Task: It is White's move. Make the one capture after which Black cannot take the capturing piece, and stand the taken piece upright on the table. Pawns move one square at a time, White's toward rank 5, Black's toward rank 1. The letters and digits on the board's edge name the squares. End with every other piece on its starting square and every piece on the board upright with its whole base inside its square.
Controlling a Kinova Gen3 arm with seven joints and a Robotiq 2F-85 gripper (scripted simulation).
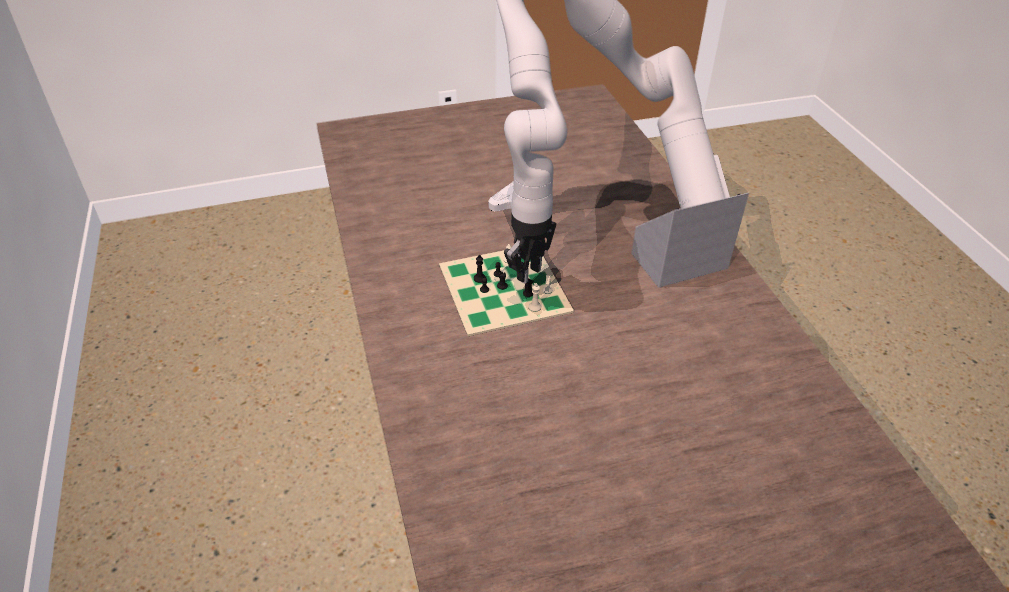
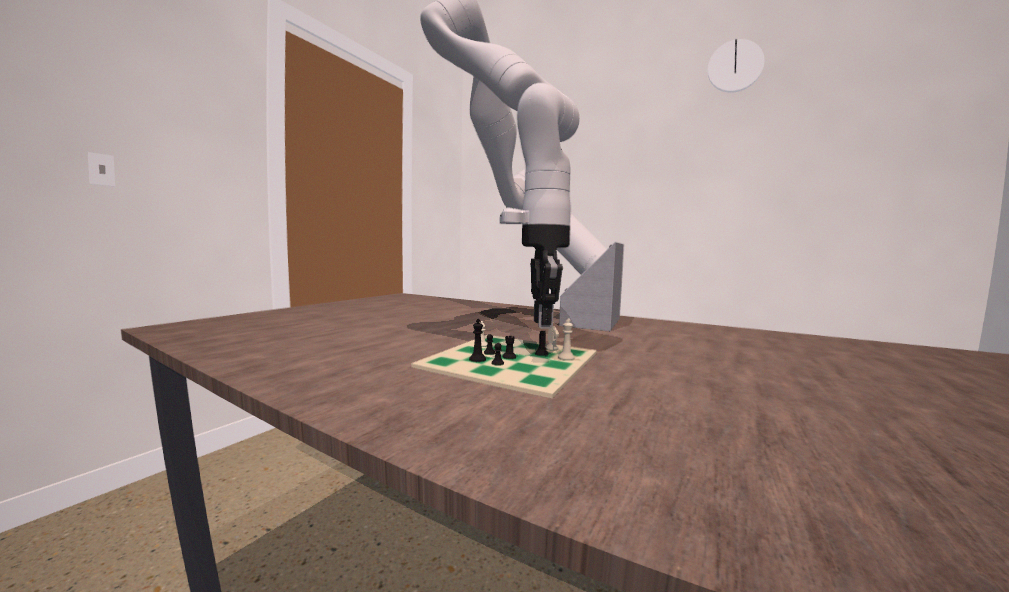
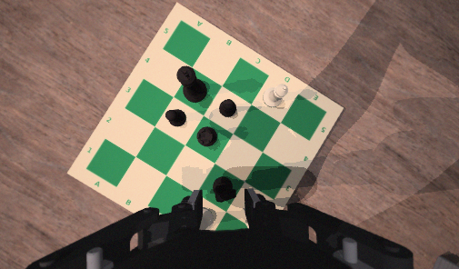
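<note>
From where I stand the long wooden table point(image 2: 713, 456) fills the room, with the white arm point(image 2: 544, 147) bending down from its grey wedge-shaped base point(image 2: 595, 290) toward the small green-and-cream chessboard point(image 2: 544, 388). The gripper point(image 3: 224, 198) hangs straight over the board's near-base edge, fingers partly open and set to either side of a black piece point(image 3: 224, 188) that stands on a green square by the side marked 3 and 4; there is a gap between each fingertip and the piece, so it has hold of nothing and touches nothing. In the exterior view the fingertips sit just above that piece's head point(image 2: 542, 343). Close beside it stands a taller white piece point(image 2: 566, 339), near enough to crowd the fingers, and a second pale piece is half hidden behind them. Farther across the board a tall black piece with a crossed top point(image 3: 192, 85) stands upright, and near it cluster three smaller black pieces: one rounded head point(image 3: 227, 107), one seen tilted in the wrist view point(image 3: 175, 117), and one with a notched crown point(image 3: 207, 135). A lone white pawn point(image 3: 276, 94) stands by the edge lettered D. The arm's shadow falls over that half of the board.
</note>
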